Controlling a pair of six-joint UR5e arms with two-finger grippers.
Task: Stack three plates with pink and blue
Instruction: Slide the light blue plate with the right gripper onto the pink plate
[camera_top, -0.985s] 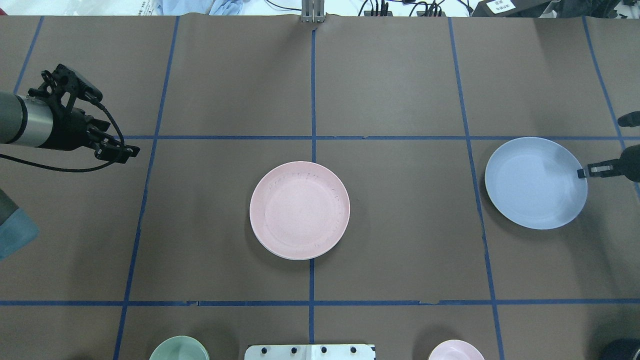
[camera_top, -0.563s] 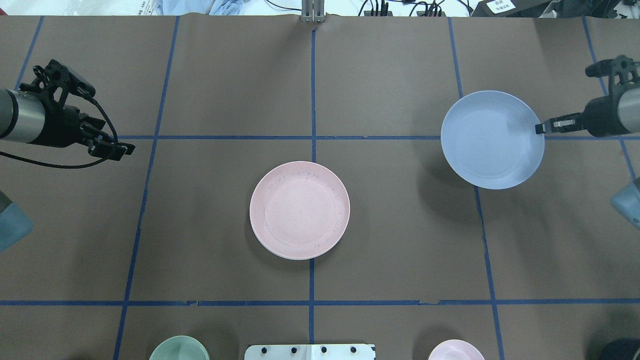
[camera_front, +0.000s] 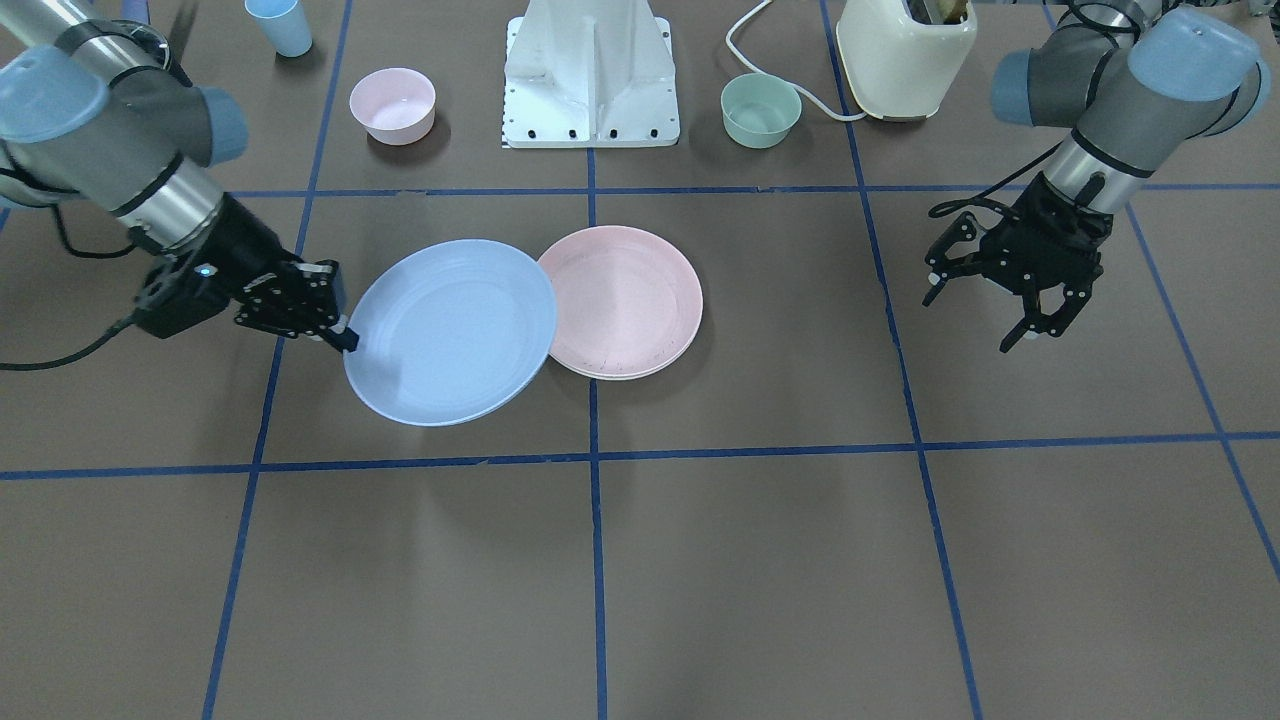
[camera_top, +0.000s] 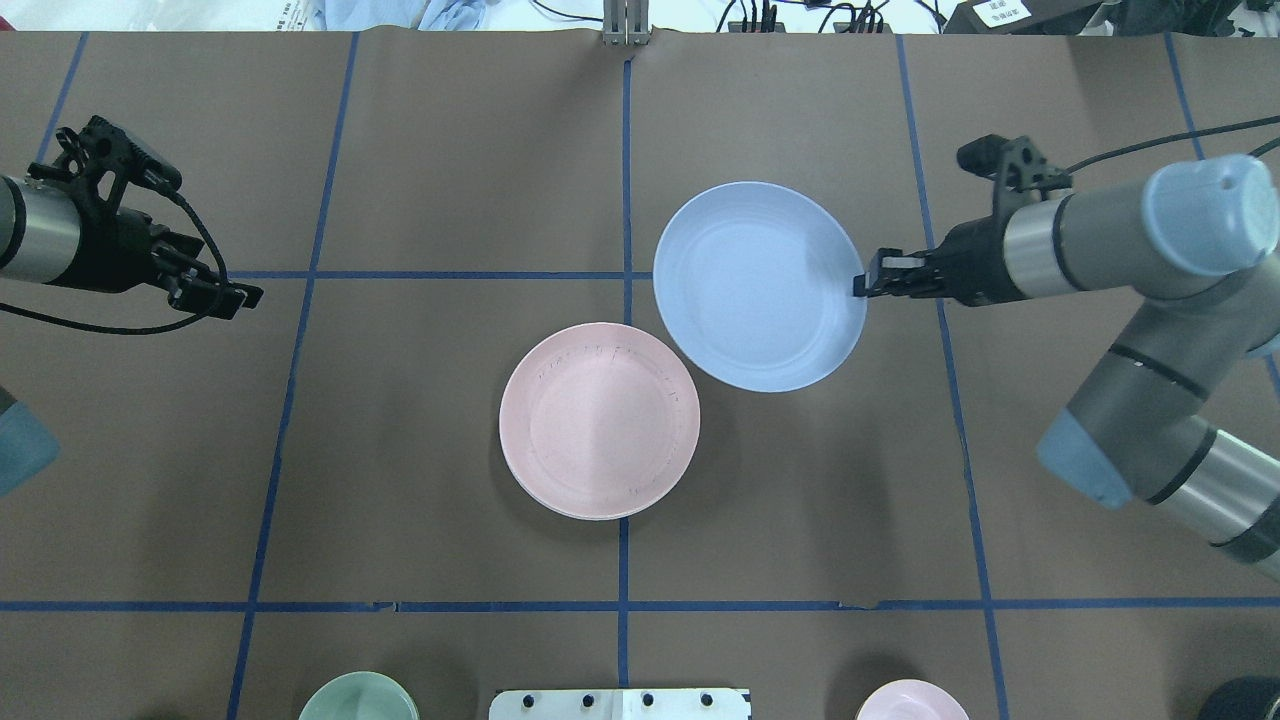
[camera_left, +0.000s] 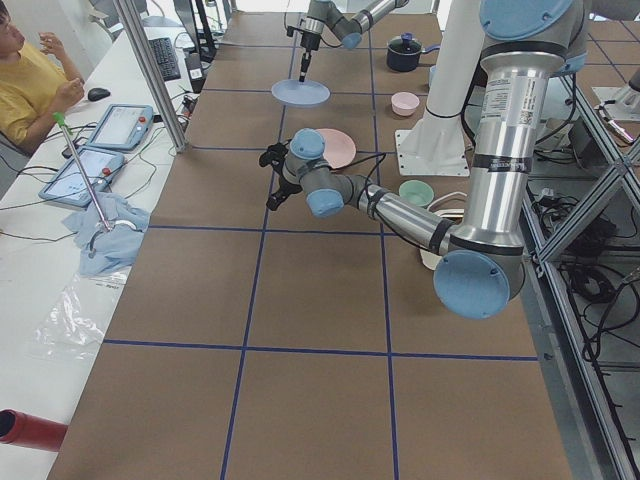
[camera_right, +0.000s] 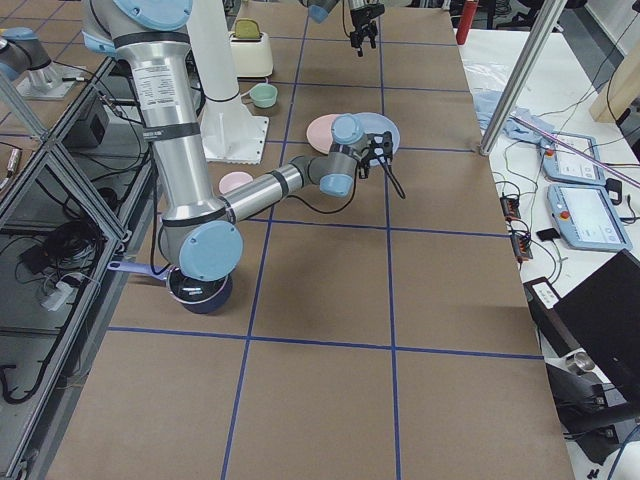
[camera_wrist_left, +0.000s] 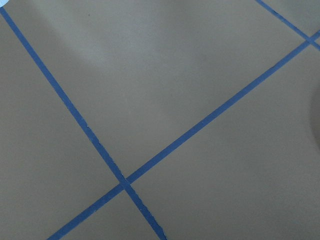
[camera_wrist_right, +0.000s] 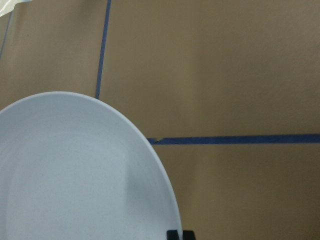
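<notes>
The pale pink plate (camera_top: 599, 420) (camera_front: 620, 300) lies at the table's middle. A cream-white rim (camera_front: 628, 375) shows just under its near edge, so it rests on the cream-white plate. My right gripper (camera_top: 866, 284) (camera_front: 345, 338) is shut on the rim of the pale blue plate (camera_top: 760, 285) (camera_front: 450, 332). It holds the plate tilted above the table, just beyond and to the right of the pink plate. In the front view the blue plate's edge overlaps the pink one. The blue plate fills the lower left of the right wrist view (camera_wrist_right: 85, 170). My left gripper (camera_top: 243, 297) (camera_front: 985, 320) is open and empty, far to the left.
A small green bowl (camera_front: 760, 110) and a small pink bowl (camera_front: 392, 104) flank the white robot base (camera_front: 592, 70) on the near side. A cream toaster (camera_front: 905, 55) and a blue cup (camera_front: 280, 25) stand behind them. Blue tape lines (camera_wrist_left: 125, 180) cross the brown table.
My right gripper has carried the blue plate from the table's right edge, up and leftward, to beside the pink plate. My left gripper has drawn back slightly to the left.
</notes>
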